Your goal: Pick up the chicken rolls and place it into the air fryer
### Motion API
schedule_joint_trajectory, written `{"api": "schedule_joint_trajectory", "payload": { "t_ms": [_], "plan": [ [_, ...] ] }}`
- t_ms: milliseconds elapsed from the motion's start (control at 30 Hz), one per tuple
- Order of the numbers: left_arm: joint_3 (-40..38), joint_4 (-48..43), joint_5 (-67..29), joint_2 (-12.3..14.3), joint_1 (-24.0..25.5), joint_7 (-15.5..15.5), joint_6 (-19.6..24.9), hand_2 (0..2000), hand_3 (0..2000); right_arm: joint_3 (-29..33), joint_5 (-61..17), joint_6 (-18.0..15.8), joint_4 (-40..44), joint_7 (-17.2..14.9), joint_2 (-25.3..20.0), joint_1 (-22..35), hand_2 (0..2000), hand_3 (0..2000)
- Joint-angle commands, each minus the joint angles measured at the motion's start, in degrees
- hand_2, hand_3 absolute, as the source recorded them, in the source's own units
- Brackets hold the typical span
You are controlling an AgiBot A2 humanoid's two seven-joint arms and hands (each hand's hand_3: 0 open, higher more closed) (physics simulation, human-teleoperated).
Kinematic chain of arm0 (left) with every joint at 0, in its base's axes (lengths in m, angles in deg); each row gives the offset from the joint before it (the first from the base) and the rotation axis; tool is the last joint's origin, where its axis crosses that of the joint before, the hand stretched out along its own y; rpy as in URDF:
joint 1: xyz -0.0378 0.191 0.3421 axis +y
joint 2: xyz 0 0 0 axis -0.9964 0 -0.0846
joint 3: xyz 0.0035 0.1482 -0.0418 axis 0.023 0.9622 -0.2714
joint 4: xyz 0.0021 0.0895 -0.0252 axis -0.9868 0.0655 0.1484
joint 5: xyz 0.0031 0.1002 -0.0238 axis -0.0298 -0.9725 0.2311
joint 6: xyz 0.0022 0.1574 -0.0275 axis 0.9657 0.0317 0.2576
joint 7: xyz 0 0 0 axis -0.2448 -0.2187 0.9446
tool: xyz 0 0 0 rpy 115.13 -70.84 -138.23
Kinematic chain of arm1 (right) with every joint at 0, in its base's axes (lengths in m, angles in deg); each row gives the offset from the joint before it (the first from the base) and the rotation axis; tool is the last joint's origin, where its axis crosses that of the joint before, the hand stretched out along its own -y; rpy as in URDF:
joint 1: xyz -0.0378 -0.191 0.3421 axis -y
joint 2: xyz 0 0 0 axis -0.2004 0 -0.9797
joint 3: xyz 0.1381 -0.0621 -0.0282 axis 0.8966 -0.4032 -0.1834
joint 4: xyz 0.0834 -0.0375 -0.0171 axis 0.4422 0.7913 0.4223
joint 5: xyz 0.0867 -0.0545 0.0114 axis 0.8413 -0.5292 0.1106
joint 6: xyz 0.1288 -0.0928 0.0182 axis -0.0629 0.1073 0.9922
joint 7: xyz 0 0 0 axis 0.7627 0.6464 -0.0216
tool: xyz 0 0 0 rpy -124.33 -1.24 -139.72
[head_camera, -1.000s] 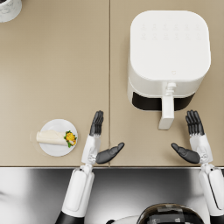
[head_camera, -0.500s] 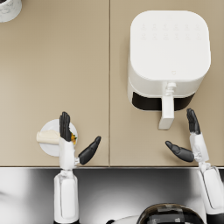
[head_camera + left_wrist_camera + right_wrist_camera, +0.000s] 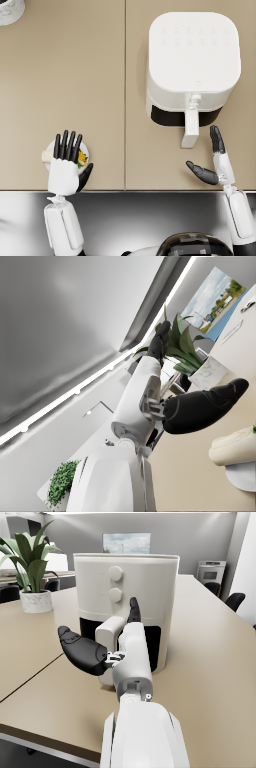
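The left robot hand (image 3: pixel 65 167) hangs over a small white plate (image 3: pixel 83 150), its fingers (image 3: pixel 66 146) spread wide and straight, holding nothing. Under its palm lies the chicken roll (image 3: pixel 46 156), one pale end poking out on the thumb-away side; the left wrist view shows that end (image 3: pixel 234 445) resting on the plate below the thumb. The right robot hand (image 3: pixel 214 160) stands spread and empty too, thumb stretched inward, just beside the handle (image 3: pixel 190 127) of the white air fryer (image 3: pixel 192 65), whose drawer is shut. Both stand on the tan surface (image 3: pixel 100 90). A potted plant (image 3: pixel 30 567) sits far beyond the left robot hand.
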Motion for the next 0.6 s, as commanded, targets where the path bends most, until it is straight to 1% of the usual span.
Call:
{"api": "schedule_joint_trajectory", "payload": {
  "t_ms": [33, 200, 233, 300, 367, 467, 600],
  "plan": [
    [-1.02, 1.58, -2.60, -0.30, -0.43, 0.18, 0.22, 0, 0, 0.28, 0.00, 0.00, 0.15, 0.00, -0.38, 0.49, 0, 0],
    [-1.34, 3.79, -15.64, -0.54, -0.74, 0.47, 0.97, 0, 0, 0.99, 0.00, 0.00, 0.80, 0.00, -1.11, 0.65, 0, 0],
    [-1.11, 3.09, -18.25, -0.16, -0.12, -0.05, 1.68, 0, 0, 1.09, 0.00, 0.00, 0.80, 0.00, -1.23, 0.62, 0, 0],
    [-1.50, 3.12, -23.47, -0.39, -0.42, -1.72, 3.22, 0, 0, 1.31, 0.00, 0.00, 1.05, 0.00, -1.55, 0.78, 0, 0],
    [-1.11, 4.66, -28.70, -0.64, -0.81, -2.63, 4.15, 0, 0, 1.52, 0.00, 0.00, 1.31, 0.00, -1.87, 0.94, 0, 0],
    [0.96, 9.53, -32.88, -1.04, -1.82, -2.81, 4.37, 0, 0, 1.62, 0.01, 0.00, 1.58, 0.00, -2.31, 1.13, 0, 0],
    [4.02, 14.67, -34.67, -1.17, -2.95, -2.09, 3.34, 0, 0, 2.17, 0.01, 0.00, 1.97, 0.00, -2.79, 1.13, 0, 0]
  ]
}}
